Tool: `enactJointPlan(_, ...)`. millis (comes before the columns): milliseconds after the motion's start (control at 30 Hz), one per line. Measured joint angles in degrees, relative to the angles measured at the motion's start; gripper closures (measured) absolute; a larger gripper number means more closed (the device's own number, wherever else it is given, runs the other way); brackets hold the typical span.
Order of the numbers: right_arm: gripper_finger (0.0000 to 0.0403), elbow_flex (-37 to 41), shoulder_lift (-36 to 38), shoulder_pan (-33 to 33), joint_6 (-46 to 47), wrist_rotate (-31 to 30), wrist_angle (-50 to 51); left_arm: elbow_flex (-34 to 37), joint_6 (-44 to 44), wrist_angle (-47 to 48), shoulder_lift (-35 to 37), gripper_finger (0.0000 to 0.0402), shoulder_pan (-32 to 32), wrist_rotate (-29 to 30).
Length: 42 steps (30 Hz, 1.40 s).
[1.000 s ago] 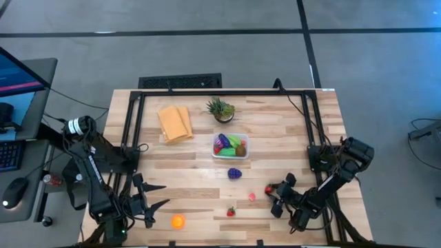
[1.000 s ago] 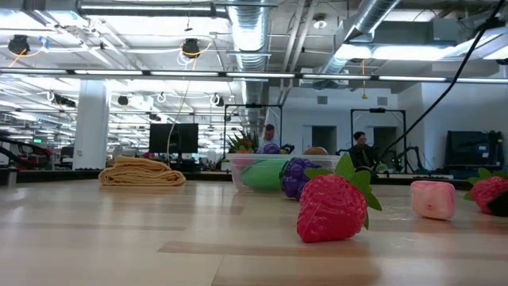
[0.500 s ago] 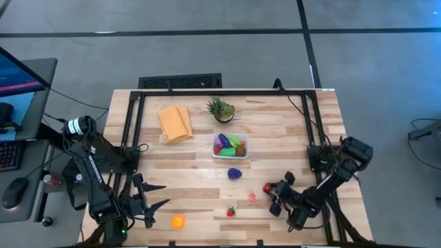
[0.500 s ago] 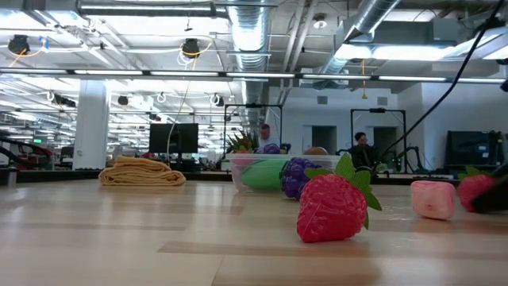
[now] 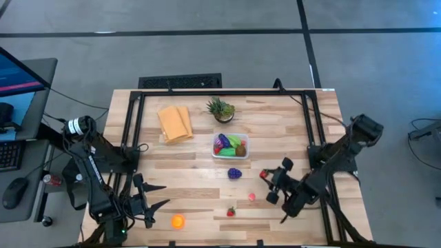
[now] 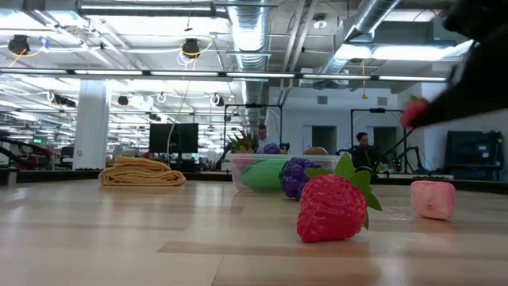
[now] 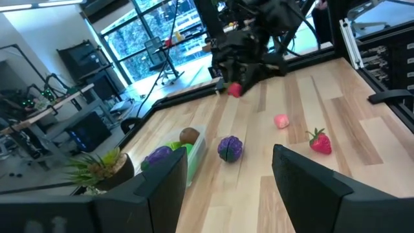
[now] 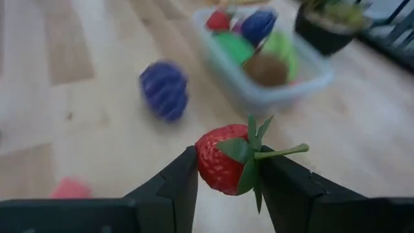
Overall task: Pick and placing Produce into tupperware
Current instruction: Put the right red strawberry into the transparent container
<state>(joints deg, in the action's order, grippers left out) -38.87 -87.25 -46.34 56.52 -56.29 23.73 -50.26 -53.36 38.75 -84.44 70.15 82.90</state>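
My right gripper hangs over the table's right half, shut on a red strawberry, just right of a loose purple fruit. The clear tupperware sits mid-table, farther off, with purple, green, brown and red produce inside. A pink piece, a second strawberry and an orange fruit lie on the near part of the table. My left gripper waits open near the table's near-left corner. My right gripper pinches the strawberry by its red body, one finger on each side. The green leaf cap and stem stick out past the fingers. The berry is lifted clear of the table, as the low view shows.
A folded yellow-orange cloth and a spiky potted plant stand near the far edge, behind the tupperware. A black frame runs along the table's sides. The loose purple fruit lies between the tupperware and the near fruits.
My right gripper has risen from the table with the strawberry held in its fingers and moved toward the far edge and slightly left, closer to the purple fruit and the tupperware. The strawberry now hangs clear above the wood. The other produce has stayed put.
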Motion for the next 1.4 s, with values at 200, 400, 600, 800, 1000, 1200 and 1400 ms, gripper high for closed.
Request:
enactJointPlan(200, 0.0263, 0.0, 6.7, 7.4, -14.1, -1.2, -0.2, 0.0, 0.0, 0.4, 0.0, 0.0184, 0.0, -0.1)
enactJointPlan(400, 0.0264, 0.0, 10.0, 14.9, -23.2, -1.2, -0.2, 0.0, 0.0, 0.4, 0.0, 0.0184, 0.0, -0.1)
enactJointPlan(600, 0.0256, 0.0, 10.5, 22.5, -28.4, -0.4, -1.0, 0.0, 0.0, 0.9, 0.0, 0.0184, 0.0, -0.1)
enactJointPlan(800, 0.0265, 0.0, 10.1, 29.3, -36.5, 5.2, -6.2, 0.0, 0.0, 0.9, 0.0, 0.0184, 0.0, -0.1)
enactJointPlan(1000, 0.0261, 0.0, 10.1, 35.0, -44.9, 11.6, -13.3, 0.0, 0.0, 0.9, 0.0, 0.0184, 0.0, -0.1)
enactJointPlan(1200, 0.0258, 0.0, 10.1, 40.9, -50.2, 21.6, -18.6, 0.0, 0.0, 0.9, 0.0, 0.0184, 0.0, -0.5)
enactJointPlan(1400, 0.0265, -0.1, 6.3, 46.1, -54.0, 30.3, -24.1, 0.0, -0.2, 1.4, 0.0, 0.0184, 0.0, -1.3)
